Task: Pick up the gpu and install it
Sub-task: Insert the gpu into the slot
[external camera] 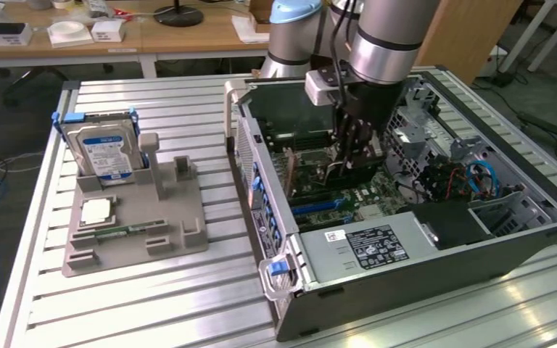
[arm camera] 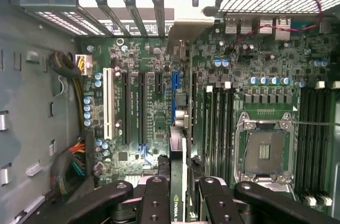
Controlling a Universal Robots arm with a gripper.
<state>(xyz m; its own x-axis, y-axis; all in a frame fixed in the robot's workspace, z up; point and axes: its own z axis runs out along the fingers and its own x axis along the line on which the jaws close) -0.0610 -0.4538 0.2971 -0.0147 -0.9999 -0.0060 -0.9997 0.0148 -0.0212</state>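
gripper (arm camera: 183,205) clamps gpu (arm camera: 178,173); case (external camera: 394,286) on table (external camera: 153,308)

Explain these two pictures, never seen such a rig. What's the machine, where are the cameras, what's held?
The machine is a robot arm with a gripper. One picture comes from a camera off the arm, overlooking the table; the other from a camera on the wrist, looking past the gripper. On the table lies an open PC case and, to the exterior view's left, a grey holder with a hard drive standing in it. The gripper is inside the case, shut on the gpu, held edge-on over the motherboard. Whether it is seated, I cannot tell.
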